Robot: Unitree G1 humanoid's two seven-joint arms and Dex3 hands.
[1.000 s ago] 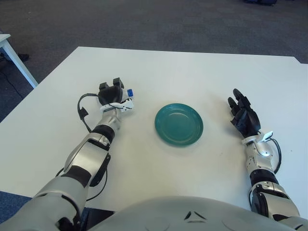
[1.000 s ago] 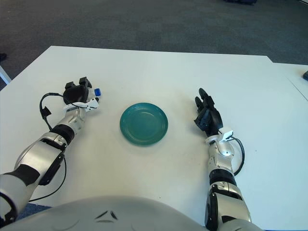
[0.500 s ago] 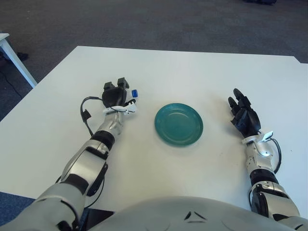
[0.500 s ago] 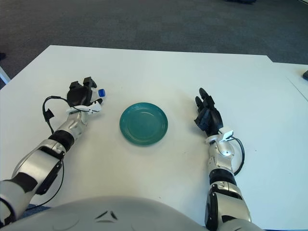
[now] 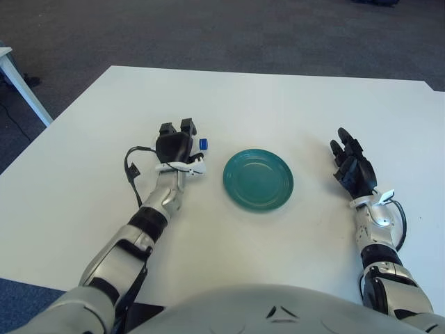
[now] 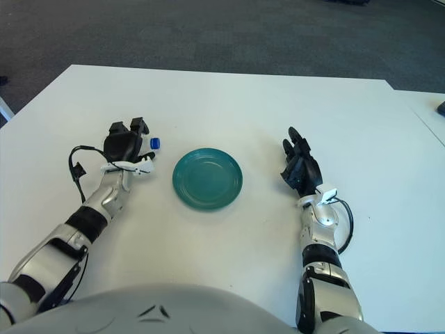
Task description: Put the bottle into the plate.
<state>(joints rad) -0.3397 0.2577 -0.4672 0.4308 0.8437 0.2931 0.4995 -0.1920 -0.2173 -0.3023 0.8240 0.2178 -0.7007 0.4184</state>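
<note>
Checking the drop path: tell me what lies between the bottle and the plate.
Nothing: only bare table separates the bottle, held in the left hand, from the plate, in both eye views.

bottle (image 5: 202, 144): only blue cap shows, body hidden inside left hand (image 5: 174, 146) | whether bottle touches table (image 5: 229, 104): cannot tell | table: near edge hidden behind robot's torso, right corner cut off by picture edge | right hand (image 5: 352, 167): palm side faces away, unseen
</note>
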